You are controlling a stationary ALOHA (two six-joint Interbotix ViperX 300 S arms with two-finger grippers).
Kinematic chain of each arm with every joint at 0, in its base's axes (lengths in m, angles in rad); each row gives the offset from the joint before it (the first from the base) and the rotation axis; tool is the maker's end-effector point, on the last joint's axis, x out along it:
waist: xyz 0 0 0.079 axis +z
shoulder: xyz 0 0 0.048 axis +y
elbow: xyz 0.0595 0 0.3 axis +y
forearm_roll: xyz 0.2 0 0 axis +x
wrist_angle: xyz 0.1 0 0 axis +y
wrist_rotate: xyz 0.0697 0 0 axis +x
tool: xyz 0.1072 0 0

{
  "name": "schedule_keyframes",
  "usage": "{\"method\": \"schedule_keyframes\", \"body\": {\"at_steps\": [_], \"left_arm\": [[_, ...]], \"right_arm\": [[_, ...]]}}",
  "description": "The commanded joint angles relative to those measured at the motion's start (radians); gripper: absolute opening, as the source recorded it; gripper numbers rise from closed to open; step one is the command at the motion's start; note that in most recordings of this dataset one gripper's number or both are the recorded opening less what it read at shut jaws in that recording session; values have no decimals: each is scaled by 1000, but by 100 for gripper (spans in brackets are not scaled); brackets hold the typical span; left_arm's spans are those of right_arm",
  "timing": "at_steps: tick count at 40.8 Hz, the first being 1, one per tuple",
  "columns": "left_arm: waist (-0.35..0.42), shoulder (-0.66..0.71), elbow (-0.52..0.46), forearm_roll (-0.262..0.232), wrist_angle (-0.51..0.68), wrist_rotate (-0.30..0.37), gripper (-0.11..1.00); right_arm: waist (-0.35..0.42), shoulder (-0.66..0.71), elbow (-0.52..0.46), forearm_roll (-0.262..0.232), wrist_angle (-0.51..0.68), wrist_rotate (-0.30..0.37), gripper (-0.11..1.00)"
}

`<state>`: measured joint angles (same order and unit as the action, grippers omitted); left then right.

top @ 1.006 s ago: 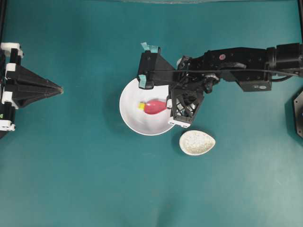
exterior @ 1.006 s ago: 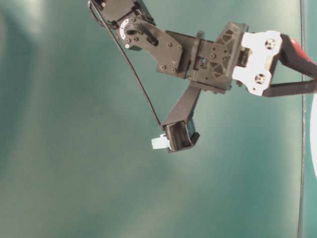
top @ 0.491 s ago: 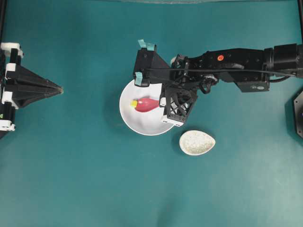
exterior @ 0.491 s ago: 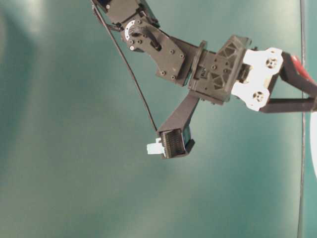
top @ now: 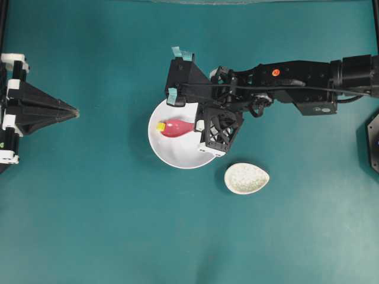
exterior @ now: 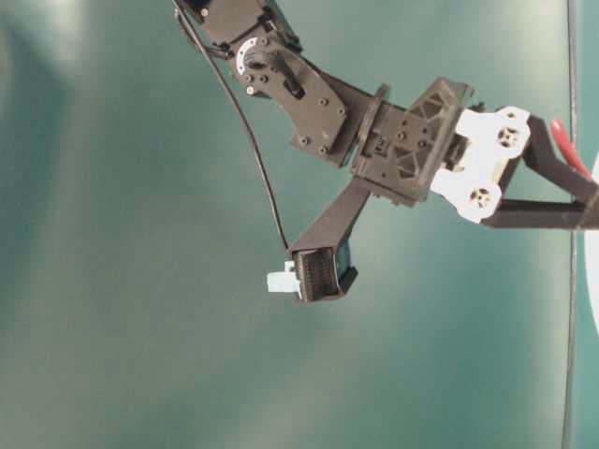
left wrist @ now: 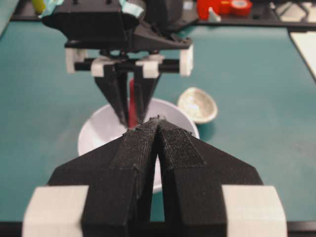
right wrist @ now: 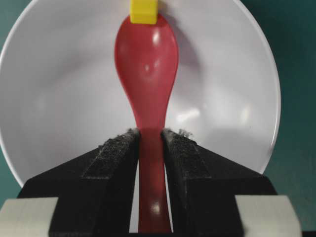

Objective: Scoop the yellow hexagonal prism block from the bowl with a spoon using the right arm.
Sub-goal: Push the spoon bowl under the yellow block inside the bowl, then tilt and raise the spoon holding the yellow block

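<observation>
The white bowl (top: 177, 152) sits mid-table. My right gripper (top: 194, 126) reaches over it from the right, shut on the handle of the pink-red spoon (top: 176, 128). The wrist view shows both pads (right wrist: 121, 148) pressing the handle of the spoon (right wrist: 146, 59), scoop pointing away. The yellow hexagonal prism block (right wrist: 143, 11) touches the scoop's tip, outside the scoop, against the bowl's (right wrist: 59, 98) far wall. From overhead, the block (top: 160, 126) lies near the left rim. My left gripper (top: 76, 111) is shut and empty at the far left, pointing at the bowl (left wrist: 98, 133).
A small speckled oval spoon rest (top: 247, 178) lies just right of and below the bowl. The right arm (top: 290, 80) stretches in from the right edge. Red items (left wrist: 222, 7) stand beyond the table's far side in the left wrist view.
My right gripper has slid the spoon leftward across the bowl, pushing the yellow block ahead of the scoop's tip toward the left rim. The left gripper has not moved.
</observation>
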<state>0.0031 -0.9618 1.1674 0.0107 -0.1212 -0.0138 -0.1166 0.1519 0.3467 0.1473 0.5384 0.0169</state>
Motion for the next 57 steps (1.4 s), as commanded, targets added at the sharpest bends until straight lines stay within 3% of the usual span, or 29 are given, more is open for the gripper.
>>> {"method": "schedule_keyframes", "body": {"at_steps": [1, 22, 57], "left_arm": [[0, 6, -21, 3, 2, -2, -1], [0, 6, -21, 3, 2, -2, -1], [0, 8, -21, 3, 2, -2, -1]], "right_arm": [[-3, -31, 0, -3, -26, -2, 22], [-2, -78, 77, -2, -133, 5, 22], [-3, -233, 101, -3, -149, 0, 22]]}}
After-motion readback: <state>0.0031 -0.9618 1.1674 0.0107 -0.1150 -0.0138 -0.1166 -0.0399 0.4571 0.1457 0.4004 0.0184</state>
